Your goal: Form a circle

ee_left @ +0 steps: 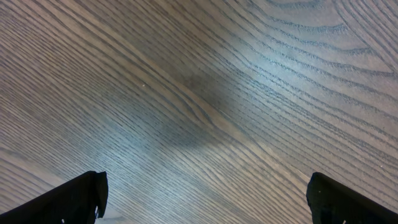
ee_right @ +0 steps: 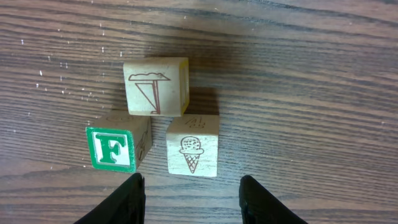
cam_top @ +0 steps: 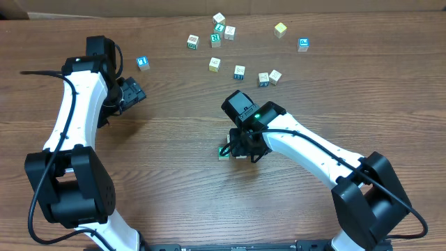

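The circle (ee_right: 163, 127) is a tight cluster of three small wooden cubes close together. They are a green-faced F cube (ee_right: 112, 148), an ice-cream cube (ee_right: 193, 149) and a cream cube with a line drawing (ee_right: 155, 86) behind them. My right gripper (ee_right: 193, 183) stands open just in front of the ice-cream cube, holding nothing. In the overhead view the right gripper (cam_top: 240, 148) covers most of the cluster (cam_top: 224, 153). My left gripper (cam_top: 134, 93) hangs wide open over bare wood (ee_left: 205, 186), far from the cubes.
Several loose cubes lie along the table's far side, among them a blue one (cam_top: 143, 63), a yellow one (cam_top: 280, 29), a blue one (cam_top: 303, 44) and a pair (cam_top: 270, 77) nearest the right arm. A cardboard edge (cam_top: 21, 8) sits at the far left.
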Robot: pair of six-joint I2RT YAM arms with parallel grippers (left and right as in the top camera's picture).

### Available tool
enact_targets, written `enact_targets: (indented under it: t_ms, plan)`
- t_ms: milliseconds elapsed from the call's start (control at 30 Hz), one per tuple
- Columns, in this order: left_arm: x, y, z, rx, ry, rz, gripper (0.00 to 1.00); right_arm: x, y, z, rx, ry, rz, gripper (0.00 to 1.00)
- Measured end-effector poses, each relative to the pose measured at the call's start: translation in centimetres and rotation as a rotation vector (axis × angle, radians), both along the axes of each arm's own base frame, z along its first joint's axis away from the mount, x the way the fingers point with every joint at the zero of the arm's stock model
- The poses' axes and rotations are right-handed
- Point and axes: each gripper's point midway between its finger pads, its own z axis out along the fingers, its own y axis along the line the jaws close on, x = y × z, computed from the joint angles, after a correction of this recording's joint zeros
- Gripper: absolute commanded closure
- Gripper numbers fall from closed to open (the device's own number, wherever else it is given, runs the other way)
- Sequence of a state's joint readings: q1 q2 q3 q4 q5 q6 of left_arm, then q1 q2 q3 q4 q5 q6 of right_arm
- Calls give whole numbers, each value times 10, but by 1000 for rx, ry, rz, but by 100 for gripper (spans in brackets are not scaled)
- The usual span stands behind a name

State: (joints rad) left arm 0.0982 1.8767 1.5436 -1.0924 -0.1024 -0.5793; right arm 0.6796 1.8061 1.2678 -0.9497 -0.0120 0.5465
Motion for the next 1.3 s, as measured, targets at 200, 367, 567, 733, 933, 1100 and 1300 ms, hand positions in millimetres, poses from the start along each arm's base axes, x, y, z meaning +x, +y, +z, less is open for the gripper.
enact_targets:
  t_ms: [200,367,567,733,933,1100,1300]
  plan:
    - [0,0,0,0,0,0,0,0,-1,0,-3,-3,-1,52]
    - [0,0,0,0,0,0,0,4,1,-2,-2,-14,-2,51]
    - [0,0,0,0,0,0,0,2,-1,-16,-16,-1,-2,51]
    - [0,0,0,0,0,0,0,-1,-4,-23,-26,11,-2,51]
    - [0,0,0,0,0,0,0,-1,-3,-23,-24,10,-2,49]
    - [0,0,0,0,0,0,0,-1,-4,-24,-26,12,-2,49]
    - [0,0,0,0,0,0,0,-1,-3,-25,-26,13,-2,51]
